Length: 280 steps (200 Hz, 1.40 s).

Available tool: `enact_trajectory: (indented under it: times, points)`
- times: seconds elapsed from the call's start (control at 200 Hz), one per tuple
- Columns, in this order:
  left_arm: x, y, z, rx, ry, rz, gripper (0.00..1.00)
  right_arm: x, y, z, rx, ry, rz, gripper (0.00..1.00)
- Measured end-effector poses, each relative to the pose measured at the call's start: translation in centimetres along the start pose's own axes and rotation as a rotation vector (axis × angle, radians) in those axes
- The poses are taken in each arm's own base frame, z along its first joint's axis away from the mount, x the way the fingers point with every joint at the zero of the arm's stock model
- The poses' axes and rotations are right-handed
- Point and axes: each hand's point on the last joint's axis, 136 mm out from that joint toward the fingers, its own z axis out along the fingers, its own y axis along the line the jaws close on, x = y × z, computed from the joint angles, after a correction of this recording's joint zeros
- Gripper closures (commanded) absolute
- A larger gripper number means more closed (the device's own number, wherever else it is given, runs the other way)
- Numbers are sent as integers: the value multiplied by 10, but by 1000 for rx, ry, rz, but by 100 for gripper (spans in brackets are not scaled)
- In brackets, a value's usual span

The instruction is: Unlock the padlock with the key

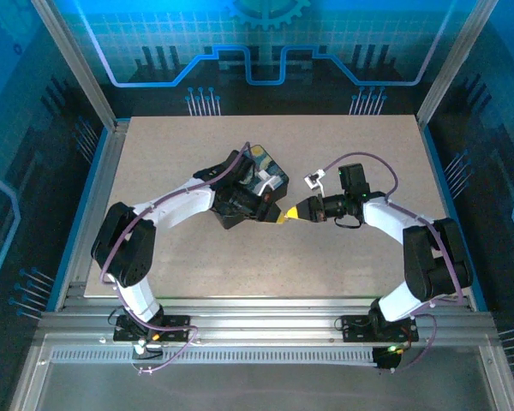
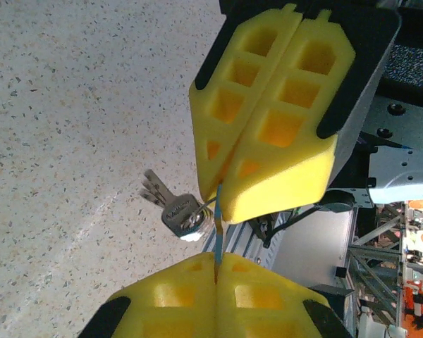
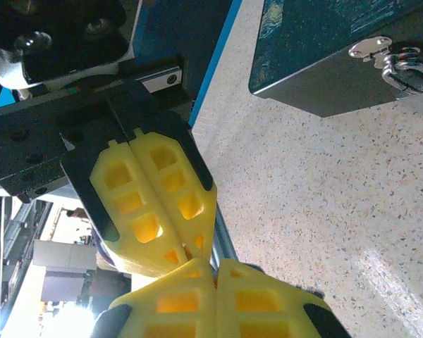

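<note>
Shiny metal keys (image 2: 170,205), matt speckled tabletop (image 2: 70,141)

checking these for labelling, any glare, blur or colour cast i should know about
Top external: blue cast from the backdrop, table evenly lit, no harsh shadows. Left wrist: keys reasonably sharp, faint sheen on the table lower left. Right wrist: glare patch on the table lower right, background blown out lower left, box in focus.

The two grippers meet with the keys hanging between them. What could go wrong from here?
The keys dangle from another key, seen edge-on, that the left gripper and right gripper both seem to pinch at their tips; it may slip out and drop them. That key is held only at the fingertips, so aiming it would likely be unsteady.
</note>
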Motion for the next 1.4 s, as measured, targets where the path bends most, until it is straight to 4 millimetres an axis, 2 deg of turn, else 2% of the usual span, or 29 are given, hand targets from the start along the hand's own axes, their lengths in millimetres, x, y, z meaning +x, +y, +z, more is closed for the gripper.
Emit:
enact_trajectory:
  times: [0.19, 0.74, 0.77, 0.795, 0.845, 0.965, 1.07, 1.246, 1.401]
  points:
    - [-3, 4, -4, 10, -17, -2, 94, -2, 1, 0, -5, -5, -20, 100]
    - [1, 3, -7, 63, -8, -58, 99, 10, 3, 4, 12, -12, -58, 100]
    - [1, 3, -7, 65, -8, -58, 97, 10, 3, 4, 15, -13, -57, 100]
    - [1, 3, -8, 65, -10, -60, 91, 10, 3, 5, 19, -13, -56, 100]
    - [0, 4, -8, 61, -12, -62, 72, 9, 2, 6, 27, -17, -54, 100]
    - [-8, 13, -11, 18, -50, -58, 53, 12, 2, 9, 18, -17, -27, 100]
    - [-15, 25, -14, -43, -84, -77, 48, 12, -3, 7, 29, -33, 13, 100]
    - [-24, 54, -26, -235, -182, -173, 44, 0, -14, -4, 68, -92, 52, 100]
    - [-15, 90, -38, -488, -300, -321, 40, -14, -32, -12, 125, -157, 119, 100]
